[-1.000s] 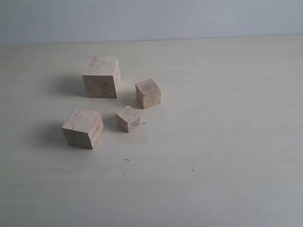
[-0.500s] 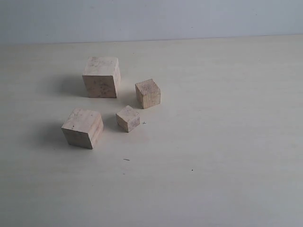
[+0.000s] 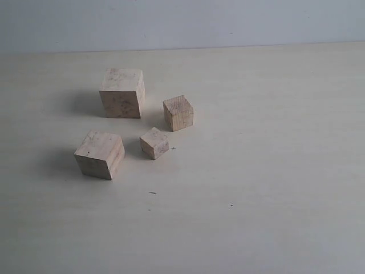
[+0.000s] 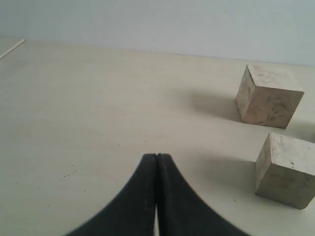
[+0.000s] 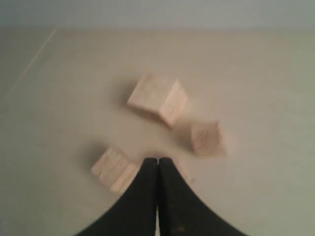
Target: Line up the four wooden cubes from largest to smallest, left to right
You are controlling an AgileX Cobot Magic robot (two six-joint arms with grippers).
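Four pale wooden cubes sit in a loose cluster left of centre in the exterior view: the largest (image 3: 121, 93) at the back, the second largest (image 3: 99, 154) in front left, the third (image 3: 178, 112) at the right, the smallest (image 3: 154, 142) between them. No gripper shows in that view. My left gripper (image 4: 156, 155) is shut on nothing, low over the table, with the largest cube (image 4: 269, 96) and the second largest (image 4: 285, 169) off to one side of it. My right gripper (image 5: 158, 159) is shut and empty; blurred cubes (image 5: 158, 98) lie beyond its tips.
The pale tabletop (image 3: 274, 171) stretches bare to the right of the cluster and in front of it. A grey-blue wall (image 3: 182, 23) closes the far edge. A table edge line (image 4: 12, 49) shows in the left wrist view.
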